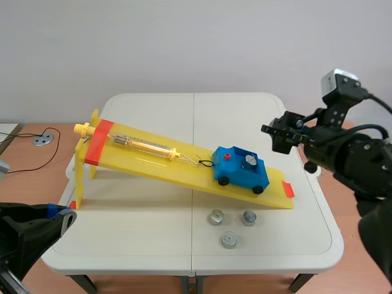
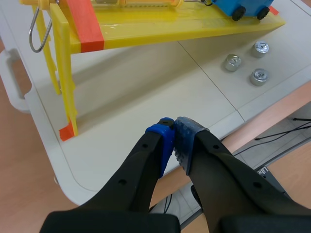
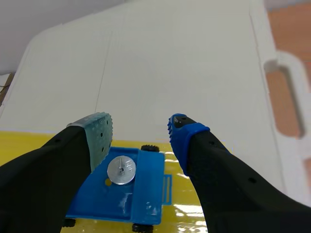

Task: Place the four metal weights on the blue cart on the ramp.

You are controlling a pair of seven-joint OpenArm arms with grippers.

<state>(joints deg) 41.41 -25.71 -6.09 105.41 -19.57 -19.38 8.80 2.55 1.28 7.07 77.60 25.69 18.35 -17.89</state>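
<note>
A blue cart (image 1: pixel 241 171) sits low on the yellow ramp (image 1: pixel 153 165), with one metal weight (image 1: pixel 248 160) in its tray. Three more weights (image 1: pixel 215 217) (image 1: pixel 248 217) (image 1: pixel 228 239) lie on the table in front of the ramp's foot. My right gripper (image 1: pixel 278 136) hangs open above and right of the cart. In the right wrist view it (image 3: pixel 138 130) stands over the cart (image 3: pixel 146 194) and its weight (image 3: pixel 121 170). My left gripper (image 1: pixel 61 217) is shut at the table's near left corner. Its fingers (image 2: pixel 174 141) meet on nothing, far from the three weights (image 2: pixel 232 62).
A clear spring scale (image 1: pixel 144 145) lies along the ramp and is tied by a string to the cart. The ramp's tall yellow leg (image 2: pixel 65 82) stands ahead of the left gripper. A grey disc with a cable (image 1: pixel 43 139) lies off the table at the left.
</note>
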